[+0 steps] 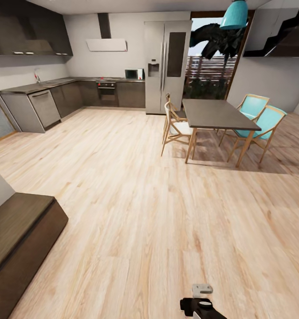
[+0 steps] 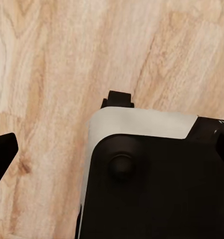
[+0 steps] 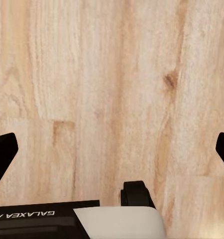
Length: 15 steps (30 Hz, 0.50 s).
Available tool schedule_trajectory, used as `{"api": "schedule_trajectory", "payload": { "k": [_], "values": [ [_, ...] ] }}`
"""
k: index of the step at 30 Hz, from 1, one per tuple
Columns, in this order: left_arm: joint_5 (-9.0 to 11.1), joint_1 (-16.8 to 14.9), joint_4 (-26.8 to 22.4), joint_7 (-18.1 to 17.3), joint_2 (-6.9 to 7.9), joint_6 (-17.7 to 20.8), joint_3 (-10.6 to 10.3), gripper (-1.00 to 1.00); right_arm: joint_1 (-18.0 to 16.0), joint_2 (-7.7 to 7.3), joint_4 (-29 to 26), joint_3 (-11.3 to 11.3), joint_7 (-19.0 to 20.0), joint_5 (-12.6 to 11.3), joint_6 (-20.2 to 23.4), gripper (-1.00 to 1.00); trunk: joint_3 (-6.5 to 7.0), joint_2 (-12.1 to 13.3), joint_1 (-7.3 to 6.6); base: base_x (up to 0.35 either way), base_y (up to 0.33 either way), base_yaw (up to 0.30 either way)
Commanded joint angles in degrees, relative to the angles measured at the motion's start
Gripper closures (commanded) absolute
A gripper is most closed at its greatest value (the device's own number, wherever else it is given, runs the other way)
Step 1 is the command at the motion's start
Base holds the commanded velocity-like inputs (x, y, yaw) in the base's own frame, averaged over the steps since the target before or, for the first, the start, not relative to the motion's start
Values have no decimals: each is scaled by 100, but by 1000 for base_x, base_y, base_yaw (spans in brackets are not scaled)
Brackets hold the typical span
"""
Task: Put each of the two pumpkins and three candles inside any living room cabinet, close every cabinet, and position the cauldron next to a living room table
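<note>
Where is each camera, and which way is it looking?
Head view: up on the robot's head, facing the kitchen, dining table and cabinet; a black arm part shows at bottom.
Left wrist view: on the left arm, facing down at the wood floor and robot base.
Right wrist view: on the right arm, facing down too; right gripper spread wide.
Both wrists share floor and base.

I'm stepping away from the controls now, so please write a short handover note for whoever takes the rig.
Right gripper: open, empty, above the wood floor.
Left gripper: one fingertip in frame over floor, state unclear.
The dark brown cabinet is at the head view's lower left, fronts not readable from here.
Ahead: kitchen, fridge, dining table with chairs.
Nothing is being carried. Progress cannot be judged from here; treat every step as still to be checked.
</note>
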Motion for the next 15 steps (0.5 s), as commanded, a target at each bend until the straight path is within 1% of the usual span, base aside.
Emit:
{"api": "schedule_trajectory", "payload": {
  "k": [1, 4, 8, 12, 15],
  "values": [
    [46, -2, -2, 24, 0, -25, -50, -100, -1, -3, -13, 51, -37, -41, 36, -100, -5, -2, 3, 255, -228, 86],
    [46, -2, -2, 24, -2, -134, -50, -100, -1, -3, -13, 54, -37, -41, 34, -100, -5, -2, 3, 242, -228, 171],
    [46, 0, 1, 24, -5, -288, -54, -100, -1, -3, -13, 56, -37, -36, 35, -100, -5, -2, 3, 175, -212, 253],
    [48, 59, 1, 24, -35, -398, -54, -100, -1, -3, -8, 57, -37, -35, 32, -100, -5, -2, 3, 65, -87, 276],
    [52, 130, -1, 24, -59, -580, -53, -100, -1, -3, -6, 58, -37, -33, 34, -100, -5, -2, 3, 19, -26, 283]
  ]
}}
